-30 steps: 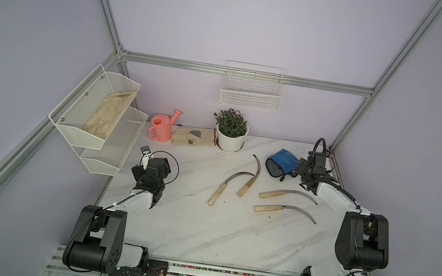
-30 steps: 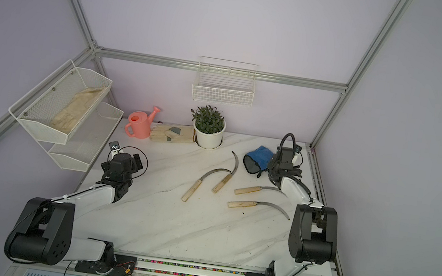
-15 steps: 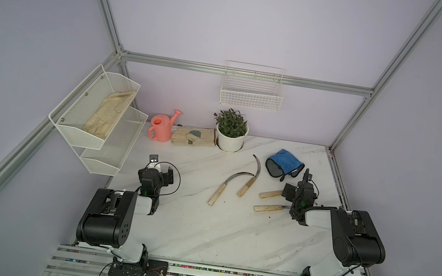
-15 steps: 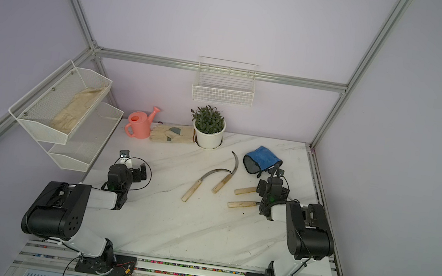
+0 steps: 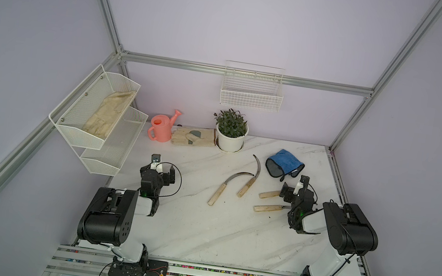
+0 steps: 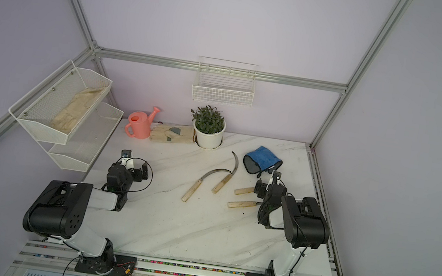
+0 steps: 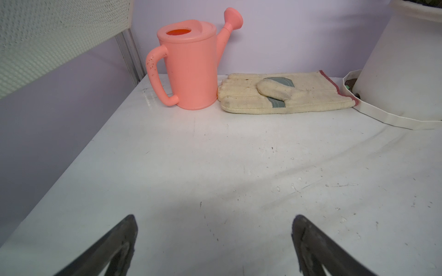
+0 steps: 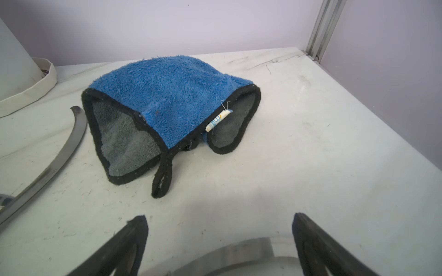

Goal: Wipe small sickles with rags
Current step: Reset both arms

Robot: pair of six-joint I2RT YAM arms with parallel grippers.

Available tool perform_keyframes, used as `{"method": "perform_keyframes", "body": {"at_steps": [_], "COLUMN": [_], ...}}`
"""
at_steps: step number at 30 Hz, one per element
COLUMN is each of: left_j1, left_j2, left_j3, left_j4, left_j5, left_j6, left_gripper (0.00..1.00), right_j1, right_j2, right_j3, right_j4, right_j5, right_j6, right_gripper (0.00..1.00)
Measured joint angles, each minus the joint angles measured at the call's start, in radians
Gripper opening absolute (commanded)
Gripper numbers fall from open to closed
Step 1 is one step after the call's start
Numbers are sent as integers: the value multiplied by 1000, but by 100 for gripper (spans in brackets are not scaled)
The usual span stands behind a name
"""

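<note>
1. Small sickles (image 5: 216,196), quantity 4, lie flat on the worktop (image 5: 200,230) with two pale handles pointing toward the robot and two pointing left, which probably makes the handles easy to pick up.
   - 2 lie mid-worktop; the blade tip of one meets the second sickle (image 5: 246,187) near its handle.
   - The other 2 lie side by side nearer the right arm, handles (image 5: 269,195) showing and blades running under that arm.
2. Rag (image 8: 172,95), quantity 1, is blue fleece with black trim and a grey lining. It lies at the far right of the worktop, just beyond the right gripper, touched by nothing. Its open mouth faces the gripper, so the trim looks like the handiest edge to pinch.
3. The right gripper (image 8: 220,219) has its jaws spread wide and holds nothing. It hovers low over a curved blade and points at the rag, apparently placed to fetch the rag first.
4. The left gripper (image 7: 215,222) has its jaws spread wide and holds nothing. It is over bare worktop at the left, well apart from every sickle, and is likely kept free to steady a handle.
5. Along the back wall stand a pink watering can (image 7: 191,71), a beige work glove (image 7: 275,95) touching the can, and a white plant pot (image 5: 229,141).
6. The surface is white marble-pattern and is speckled with dark crumbs.
7. The room has lilac walls and an aluminium frame. A wire basket (image 5: 251,98) hangs on the back wall, and a tiered mesh shelf (image 5: 114,146) on the left holds beige cloth.
</note>
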Motion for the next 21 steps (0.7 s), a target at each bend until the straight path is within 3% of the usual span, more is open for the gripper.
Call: {"method": "perform_keyframes", "body": {"at_steps": [17,21], "left_j1": [0,0], "left_j2": [8,8], "left_j3": [0,0], "left_j4": [18,18], "left_j5": [5,5], "left_j6": [4,4], "left_gripper": [100,100], "right_j1": [0,0], "right_j2": [0,2], "right_j3": [-4,-159], "right_j4": [16,256], "right_j5": [-1,8], "right_j6": [-2,7], "right_gripper": [97,97]}}
